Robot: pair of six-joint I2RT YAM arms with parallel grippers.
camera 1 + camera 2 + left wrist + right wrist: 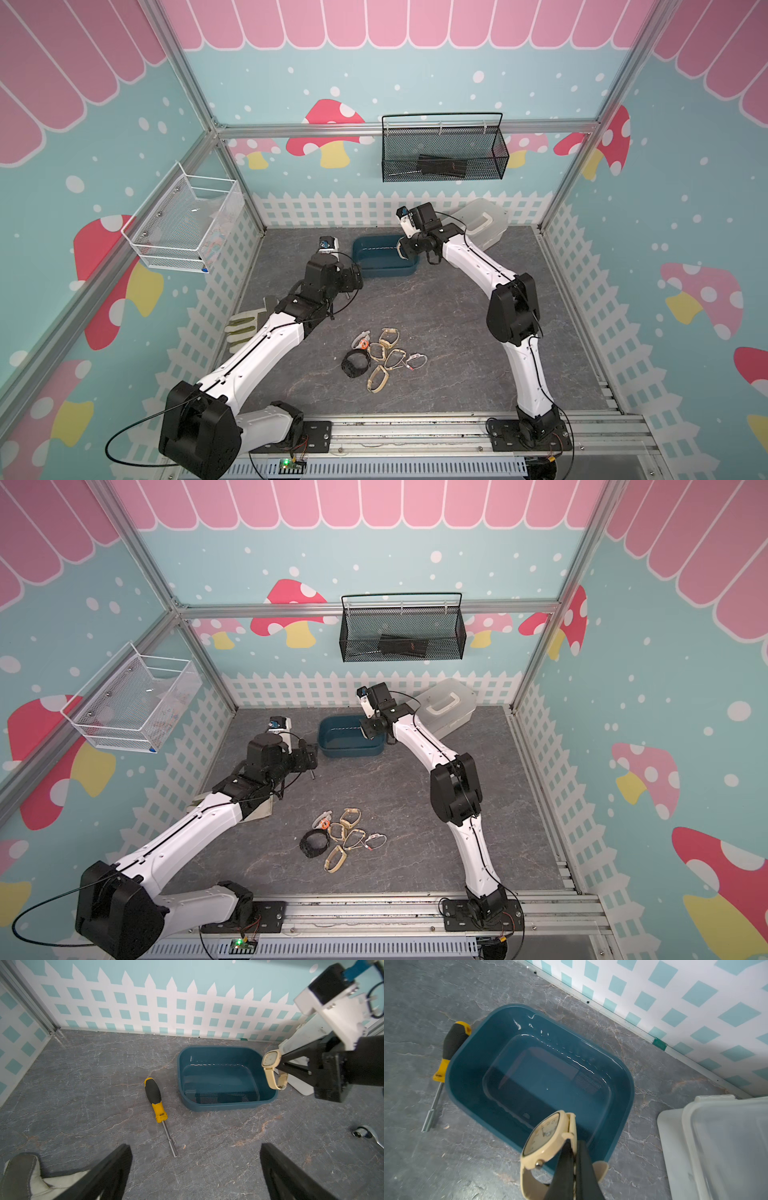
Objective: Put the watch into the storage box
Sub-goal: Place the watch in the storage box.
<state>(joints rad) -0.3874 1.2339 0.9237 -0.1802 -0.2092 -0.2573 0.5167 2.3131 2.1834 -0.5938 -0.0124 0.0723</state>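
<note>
Transport step: right gripper [574,1147] clamped on the cream watch [548,1138] strap, hanging over the near rim of the teal storage box [471,1084]. Left gripper [195,1167] spread wide, empty. Next: nudge inward over the box floor, release.

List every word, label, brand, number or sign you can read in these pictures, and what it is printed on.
No text can be read.
Watch dial: markings too blurred to read.
Screwdriver yellow collar: small dark print, too small to read.
Storage box: no print visible.
White case: no print visible.
Watches on the table: too small to read.
</note>
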